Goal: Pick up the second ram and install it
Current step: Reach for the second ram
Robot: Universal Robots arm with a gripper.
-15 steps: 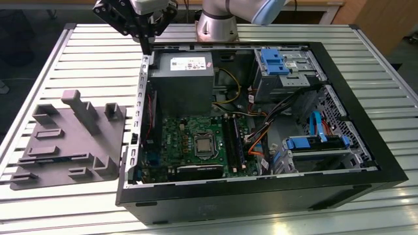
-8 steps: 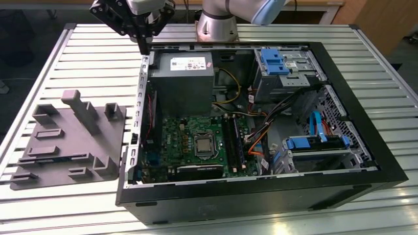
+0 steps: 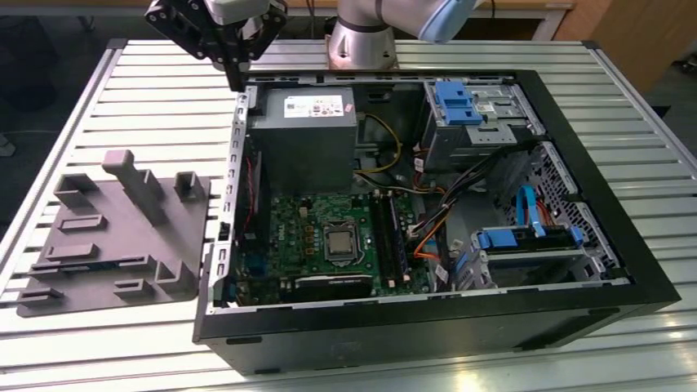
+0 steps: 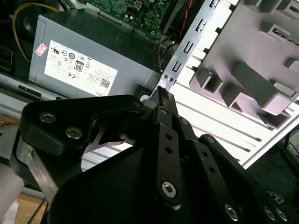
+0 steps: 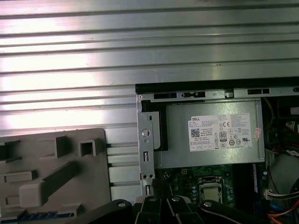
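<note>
Barely begun: gripper (image 3: 234, 80) hovers at the case's (image 3: 436, 331) eleven o'clock corner, fingers pinched together (holding nothing); pickup, install remain.

This looks like a robotics lab or workshop. A slatted aluminium worktop (image 3: 120, 106) carries an opened computer case (image 3: 414, 331) at centre frame and a grey fixture tray (image 3: 98, 253) at left. The arm's base (image 3: 363, 45) stands at the top edge.
</note>
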